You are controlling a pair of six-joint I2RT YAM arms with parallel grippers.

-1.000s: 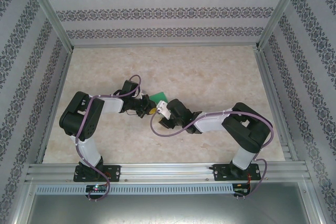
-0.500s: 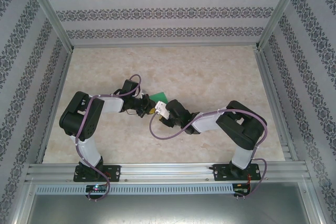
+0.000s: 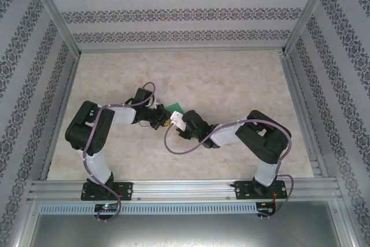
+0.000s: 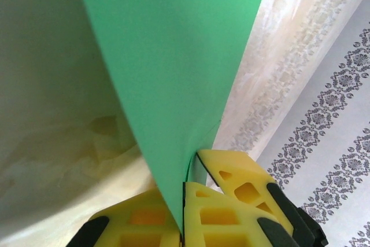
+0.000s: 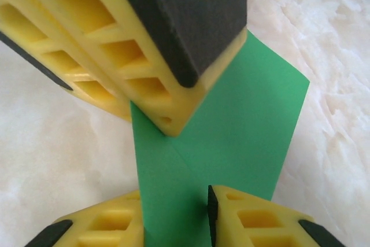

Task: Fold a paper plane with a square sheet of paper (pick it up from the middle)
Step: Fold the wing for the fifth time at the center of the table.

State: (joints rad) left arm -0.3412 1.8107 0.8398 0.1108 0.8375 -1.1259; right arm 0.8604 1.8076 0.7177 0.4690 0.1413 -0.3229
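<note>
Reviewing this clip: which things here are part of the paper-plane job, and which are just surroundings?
Part of the job:
- green sheet of paper
- left gripper, jaws shut on the sheet
- right gripper, jaws open around the sheet

Just surroundings:
- marble-look table
- patterned walls
- metal frame

- The right arm's black-and-yellow two-finger end effector [image 3: 179,121] has been carried slightly to the left and farther from the arm bases. It is now set closer to the left end effector [image 3: 162,121] and to the thin bright green sheet of paper [image 3: 176,107].
- The right arm's black elbow housing [image 3: 263,137] has been swung leftward, and the white forearm link [image 3: 226,133] has been drawn along with it.
- The purple cable loop [image 3: 172,144] hanging below the right wrist has been shifted slightly leftward.
</note>
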